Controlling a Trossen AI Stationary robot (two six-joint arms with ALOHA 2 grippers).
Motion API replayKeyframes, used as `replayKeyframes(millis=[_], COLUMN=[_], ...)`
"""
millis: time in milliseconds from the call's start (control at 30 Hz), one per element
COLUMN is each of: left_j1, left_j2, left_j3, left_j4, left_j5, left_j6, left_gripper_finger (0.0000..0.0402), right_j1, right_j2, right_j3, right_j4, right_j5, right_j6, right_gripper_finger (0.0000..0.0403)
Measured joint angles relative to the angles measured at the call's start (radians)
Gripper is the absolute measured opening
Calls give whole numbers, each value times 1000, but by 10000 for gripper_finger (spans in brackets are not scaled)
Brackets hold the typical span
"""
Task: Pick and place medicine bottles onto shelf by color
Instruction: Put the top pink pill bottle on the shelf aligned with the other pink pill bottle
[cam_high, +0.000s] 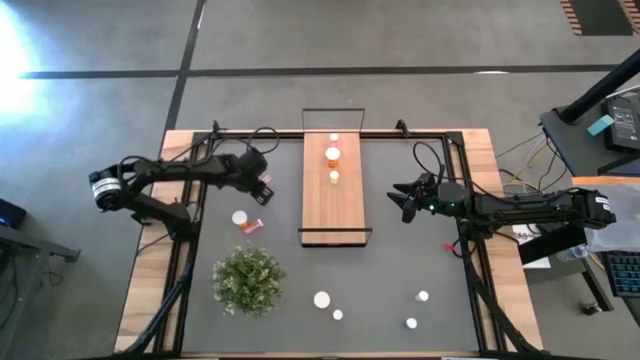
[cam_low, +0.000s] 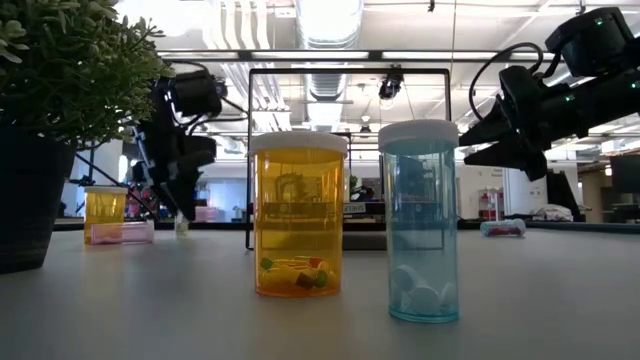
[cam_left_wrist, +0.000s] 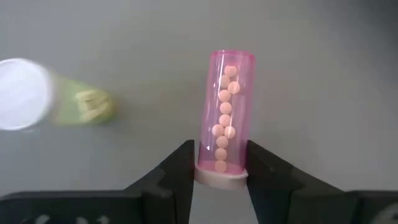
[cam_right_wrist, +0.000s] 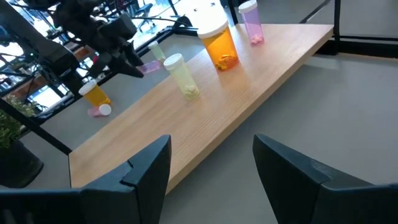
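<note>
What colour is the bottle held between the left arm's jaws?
Pink bottle, with little round pills inside; clearest in the left wrist view.

Left gripper (cam_left_wrist: 217, 163) low near table's left edge, fingers clamped around something; right gripper (cam_high: 405, 203) hovering right side, jaws apart.

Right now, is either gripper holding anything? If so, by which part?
The left gripper holds a pink bottle between its fingers at the cap end. The right gripper is open, holding nothing.

Counting three medicine bottles (cam_high: 333, 154) on the one shelf (cam_high: 335, 205). Nine more across the worktop (cam_high: 380, 290), plus one plant (cam_high: 247, 279). Two claws.
</note>
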Motion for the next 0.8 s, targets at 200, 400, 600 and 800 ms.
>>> replayKeyframes(millis=[200, 400, 600, 800], left_j1=[-39, -85, -123, -140], left_j2=[-32, -58, -63, -63], left_j3=[9, 25, 46, 99], left_j4=[1, 2, 1, 2], left_j5=[15, 45, 49, 50], left_j6=[-34, -61, -63, -59], left_gripper_finger=[100, 99, 99, 99], right_j1=[0, 0, 0, 0], right_j2=[0, 0, 0, 0], right_j3=[0, 0, 0, 0], right_j4=[0, 0, 0, 0], right_j5=[0, 0, 0, 0], right_j6=[0, 0, 0, 0], right_gripper_finger=[217, 217, 217, 217])
